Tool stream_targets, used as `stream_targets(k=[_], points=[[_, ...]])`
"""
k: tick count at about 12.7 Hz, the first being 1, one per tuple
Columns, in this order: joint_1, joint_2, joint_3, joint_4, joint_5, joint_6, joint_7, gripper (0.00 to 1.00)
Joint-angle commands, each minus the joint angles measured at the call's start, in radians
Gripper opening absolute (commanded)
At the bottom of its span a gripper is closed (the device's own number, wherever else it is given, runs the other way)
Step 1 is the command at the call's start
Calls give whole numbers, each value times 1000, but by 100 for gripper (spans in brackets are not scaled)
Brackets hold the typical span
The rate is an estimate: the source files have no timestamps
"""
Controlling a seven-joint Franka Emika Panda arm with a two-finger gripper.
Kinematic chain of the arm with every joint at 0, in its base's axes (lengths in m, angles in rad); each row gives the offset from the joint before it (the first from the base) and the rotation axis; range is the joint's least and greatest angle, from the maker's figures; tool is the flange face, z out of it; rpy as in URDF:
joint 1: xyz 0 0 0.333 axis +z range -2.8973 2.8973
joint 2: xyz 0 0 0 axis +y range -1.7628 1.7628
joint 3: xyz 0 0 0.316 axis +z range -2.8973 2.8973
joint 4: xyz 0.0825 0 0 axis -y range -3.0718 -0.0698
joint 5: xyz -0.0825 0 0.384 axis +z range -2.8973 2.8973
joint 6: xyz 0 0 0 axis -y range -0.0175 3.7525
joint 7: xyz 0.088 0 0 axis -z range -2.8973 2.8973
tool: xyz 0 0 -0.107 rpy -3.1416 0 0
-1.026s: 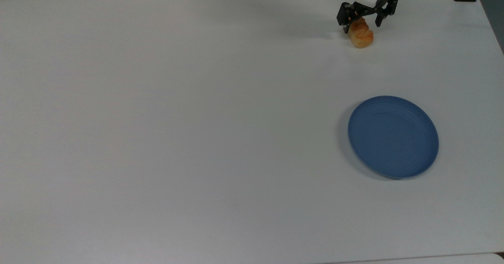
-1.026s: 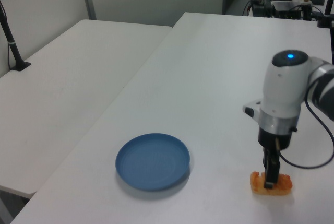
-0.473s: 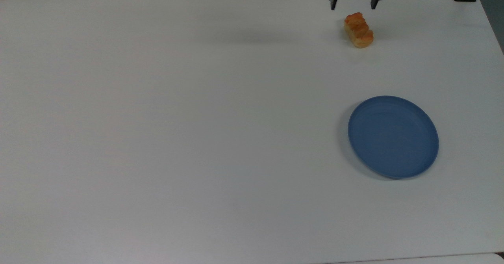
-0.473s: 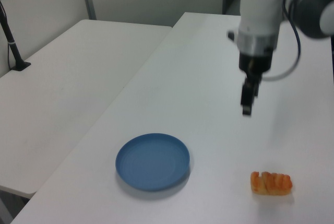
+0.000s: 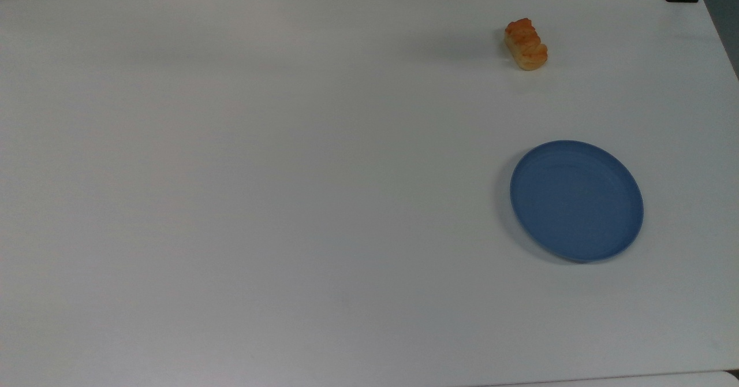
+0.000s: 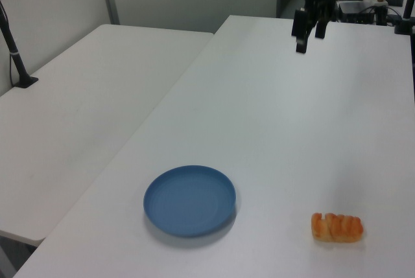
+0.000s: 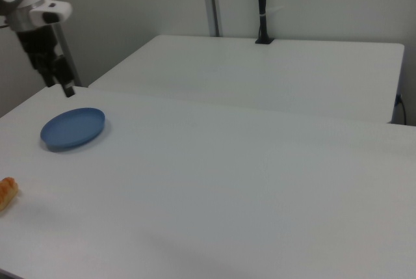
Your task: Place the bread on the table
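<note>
The small golden-orange bread has a shiny, bumpy crust, the big white table looks smooth and dull, and the round blue plate looks like smooth plastic.

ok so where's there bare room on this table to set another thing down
Nearly all of the table is bare: everything on the top view's left of the bread and blue plate, plus the strip between those two. The gripper hangs open, raised well away from the bread. Nowhere is crowded.

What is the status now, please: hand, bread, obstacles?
Hand open, raised, far from bread. Bread lying on table, apart from plate. Nothing in the way.
</note>
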Motion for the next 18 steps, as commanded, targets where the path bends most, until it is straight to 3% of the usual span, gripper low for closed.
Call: stream_targets(k=[1,3,5,8,11,18], points=[[-24,-13,-114,12,26,-29,-139,100],[-64,-14,-115,9,37,8,-293,100],[-110,-11,-117,8,101,57,-430,100],[-147,-14,-102,1,111,53,-587,100],[-167,-42,-49,-45,109,40,-596,100],[-156,-36,-48,-41,111,45,-599,100]])
